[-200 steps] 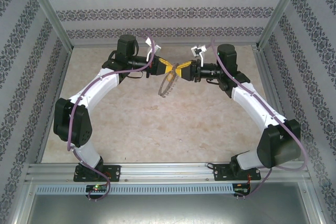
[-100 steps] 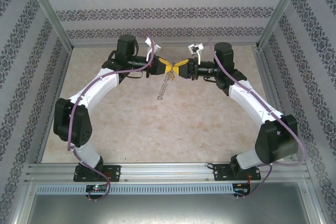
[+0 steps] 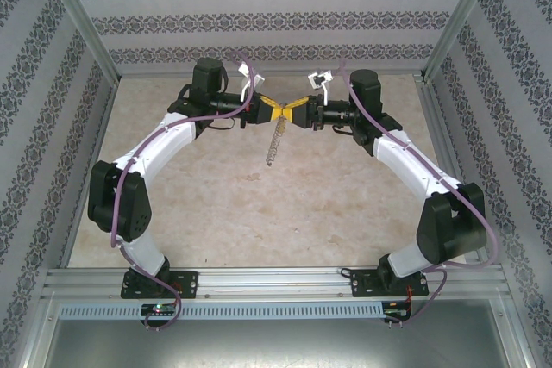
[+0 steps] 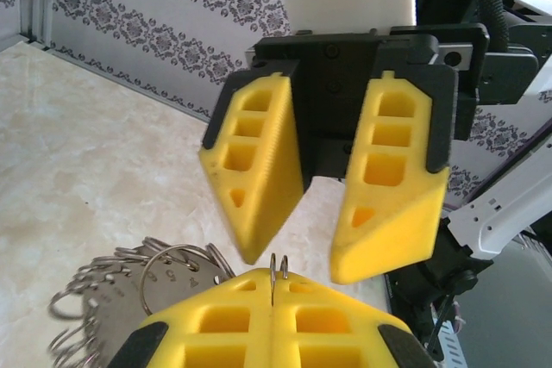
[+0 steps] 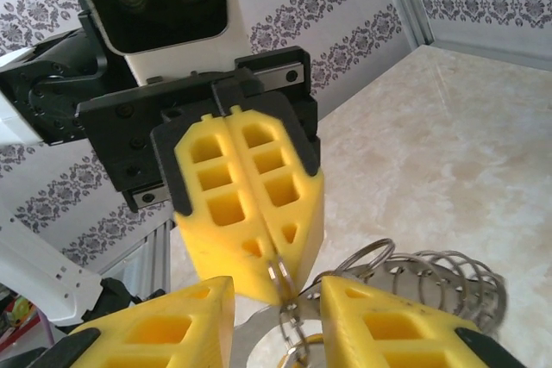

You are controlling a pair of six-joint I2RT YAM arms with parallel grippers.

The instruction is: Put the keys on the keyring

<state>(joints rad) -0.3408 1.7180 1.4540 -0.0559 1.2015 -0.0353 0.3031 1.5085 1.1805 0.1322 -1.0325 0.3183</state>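
My left gripper (image 3: 275, 111) is shut on a thin wire loop (image 4: 277, 270) of the keyring (image 3: 273, 140), which hangs below it edge-on above the table. In the left wrist view my left gripper (image 4: 274, 289) pinches that loop, and the ring's silvery small rings (image 4: 121, 286) fan out at lower left. My right gripper (image 3: 297, 112) faces it tip to tip. In the right wrist view my right gripper (image 5: 276, 292) is open around the loop (image 5: 280, 275). A yellow-gold speck (image 5: 311, 343) shows below a short chain; I cannot tell whether it is the key.
Patterned walls (image 3: 276, 19) and metal frame posts (image 3: 82, 28) enclose the beige table (image 3: 259, 213). Both arms arch inward from their bases on the front rail (image 3: 276, 280) and meet near the back wall.
The keyring has turned from showing its face to hanging edge-on under the left gripper. My right gripper has shifted slightly left, closer to the left gripper's tips.
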